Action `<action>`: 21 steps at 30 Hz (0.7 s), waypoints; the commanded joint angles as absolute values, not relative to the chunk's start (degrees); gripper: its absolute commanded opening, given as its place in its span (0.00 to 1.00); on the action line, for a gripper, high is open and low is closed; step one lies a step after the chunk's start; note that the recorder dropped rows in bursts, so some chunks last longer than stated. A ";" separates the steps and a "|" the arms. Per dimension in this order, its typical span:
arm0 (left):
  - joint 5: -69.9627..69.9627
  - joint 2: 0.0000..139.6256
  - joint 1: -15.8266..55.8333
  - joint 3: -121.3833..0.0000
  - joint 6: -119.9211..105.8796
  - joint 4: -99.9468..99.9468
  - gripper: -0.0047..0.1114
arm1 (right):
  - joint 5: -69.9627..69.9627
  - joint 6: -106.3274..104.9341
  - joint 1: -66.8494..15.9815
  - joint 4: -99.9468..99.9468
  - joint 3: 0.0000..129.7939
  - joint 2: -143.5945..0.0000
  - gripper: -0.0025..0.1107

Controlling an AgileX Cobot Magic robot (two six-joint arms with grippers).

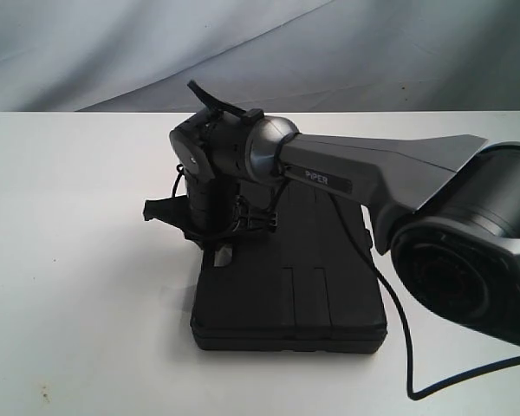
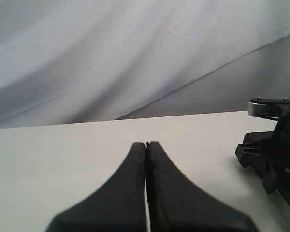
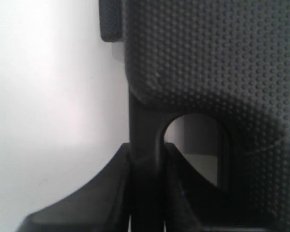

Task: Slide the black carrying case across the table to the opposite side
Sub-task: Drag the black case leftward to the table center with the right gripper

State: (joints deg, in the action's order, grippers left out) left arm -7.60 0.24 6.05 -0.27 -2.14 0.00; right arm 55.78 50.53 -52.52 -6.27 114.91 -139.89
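One black case (image 1: 290, 299) lies flat and shut on the white table (image 1: 78, 260), beneath my right arm; contents hidden. My right claw (image 3: 146, 159) is clamped on the case's handle (image 3: 146, 121). My left claw (image 2: 146, 145) is pressed together, empty, above the tabletop.

soft diffuse light, blurry close-ups

The carrying case (image 1: 290, 295) is black all over, and up close its shell shows a fine dotted grain (tiny even bumps). White table (image 1: 78, 260), faintly specked; silver-grey arm (image 1: 373, 165) with white lettering, pale grey backdrop cloth (image 1: 243, 43).
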 commanded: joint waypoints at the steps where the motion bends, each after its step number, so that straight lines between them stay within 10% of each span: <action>1: -7.54 0.00 5.95 0.00 -1.89 0.00 0.04 | 53.64 51.46 -53.16 -4.34 115.40 -140.37 0.02; 10: -7.54 0.00 5.95 0.00 -2.01 0.00 0.04 | 56.33 51.46 -53.16 -5.65 115.40 -140.37 0.03; 17: -7.54 0.00 5.95 0.00 -1.87 0.00 0.04 | 57.43 51.46 -53.73 -6.00 115.40 -140.27 0.43; 21: -7.54 0.00 5.95 0.00 -1.87 0.00 0.04 | 58.78 51.46 -54.00 -7.71 115.40 -139.51 0.45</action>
State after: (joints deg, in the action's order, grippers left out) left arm -7.60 0.24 6.05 -0.27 -2.14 0.00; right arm 56.58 51.39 -53.95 -5.79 115.09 -140.31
